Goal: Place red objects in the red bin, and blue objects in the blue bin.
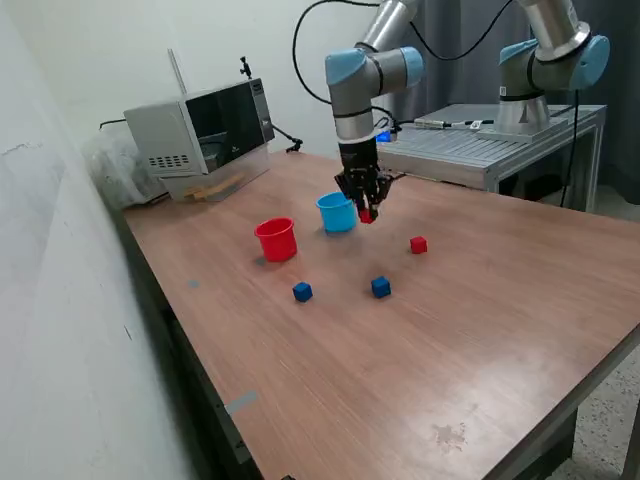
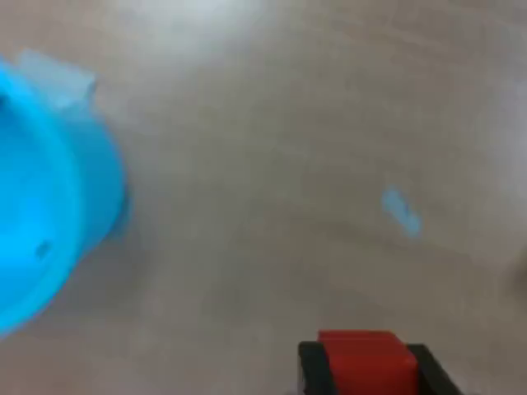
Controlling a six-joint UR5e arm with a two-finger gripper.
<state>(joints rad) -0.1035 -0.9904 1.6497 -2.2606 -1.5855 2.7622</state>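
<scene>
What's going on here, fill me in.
The gripper is shut on a red cube, held above the table beside the light blue cup. The red cup stands nearby. Another red cube and two blue cubes lie loose on the table.

On the table (image 1: 480, 330), two cups (image 1: 277, 239) (image 1: 337, 212) stand side by side. Three cubes (image 1: 302, 291) (image 1: 380, 287) (image 1: 418, 244) lie at their five o'clock; a microwave (image 1: 205, 132) sits at eleven o'clock.
</scene>
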